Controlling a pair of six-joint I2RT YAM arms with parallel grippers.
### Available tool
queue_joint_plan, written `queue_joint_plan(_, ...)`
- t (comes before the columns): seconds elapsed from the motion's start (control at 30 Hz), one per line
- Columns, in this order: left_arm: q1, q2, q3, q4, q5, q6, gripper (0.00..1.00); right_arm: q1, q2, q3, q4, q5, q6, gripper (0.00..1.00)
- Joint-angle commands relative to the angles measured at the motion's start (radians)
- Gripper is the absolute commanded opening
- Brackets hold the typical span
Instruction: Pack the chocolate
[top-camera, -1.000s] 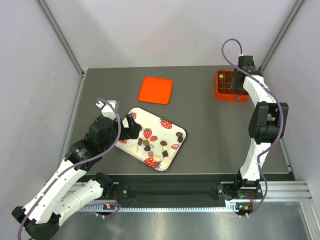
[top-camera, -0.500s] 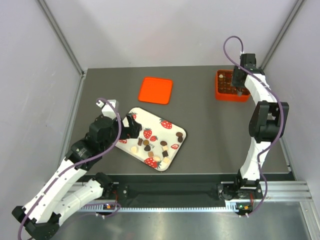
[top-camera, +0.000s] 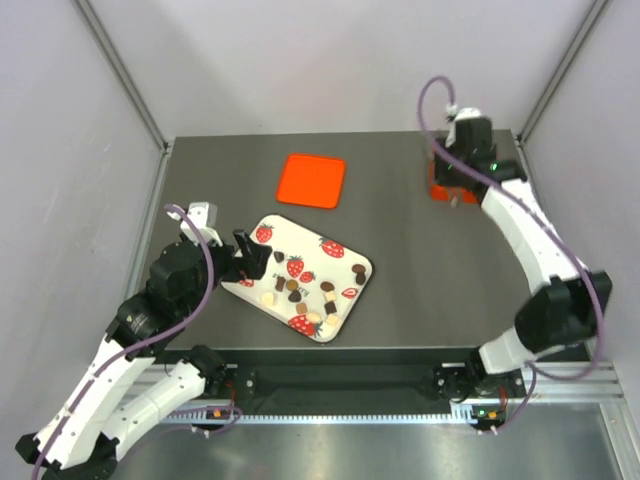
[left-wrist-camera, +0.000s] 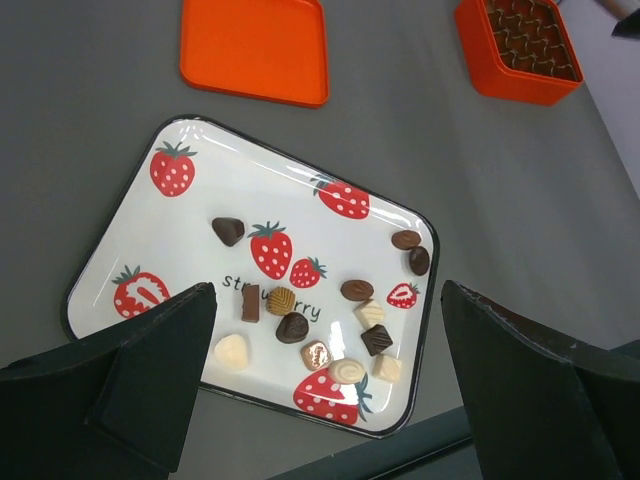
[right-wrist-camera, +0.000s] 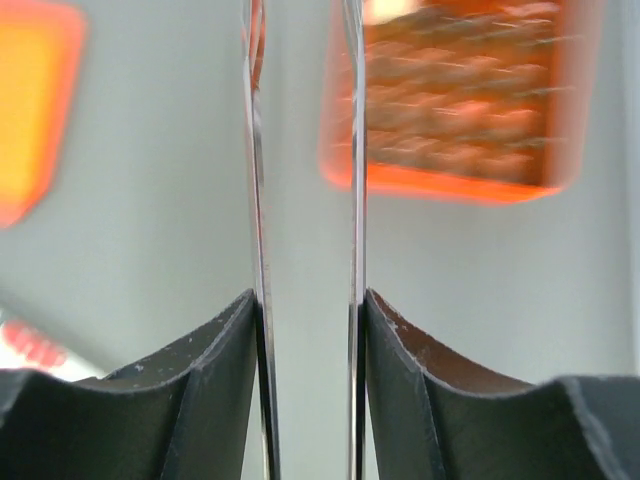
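Hovering over the chocolate (left-wrist-camera: 292, 327) loose on the tray (left-wrist-camera: 120, 250) near the desk's near edge, left fingers (left-wrist-camera: 140, 390) wide open, right fingers (right-wrist-camera: 210, 400) parted, empty by the far-right-corner box (left-wrist-camera: 520, 92): pick an isolated piece, descend straight, close gently.

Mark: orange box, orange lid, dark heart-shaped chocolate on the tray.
orange box (left-wrist-camera: 530, 92), left wrist view, near outer wall.
orange lid (left-wrist-camera: 255, 48), left wrist view, middle of flat face.
dark heart-shaped chocolate (left-wrist-camera: 292, 327), left wrist view, its centre.
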Motion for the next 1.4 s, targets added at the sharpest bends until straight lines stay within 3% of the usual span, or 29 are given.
queue_joint_plan(0.0,0.002,-0.015,0.04,-0.023,-0.007,0.008,0.99,0.181,-0.185,-0.167,-0.012,-0.038,0.019,0.43)
queue_joint_plan(0.13,0.002,-0.028,0.04,-0.029,0.015,-0.009,0.99,0.367,-0.373,-0.351,-0.055,-0.04,0.067,0.44)
queue_joint_plan(0.27,0.002,-0.035,0.032,-0.022,0.016,-0.02,0.99,0.507,-0.491,-0.431,-0.143,-0.017,0.125,0.44)
queue_joint_plan(0.53,0.002,-0.025,0.015,-0.005,0.016,-0.032,0.99,0.727,-0.56,-0.527,-0.258,0.022,0.257,0.44)
queue_joint_plan(0.8,0.002,-0.016,0.003,0.009,0.033,-0.049,0.99,0.846,-0.499,-0.546,-0.272,0.06,0.304,0.44)
queue_joint_plan(1.37,0.002,-0.022,0.002,0.003,0.022,-0.044,0.99,0.878,-0.402,-0.589,-0.21,0.086,0.295,0.44)
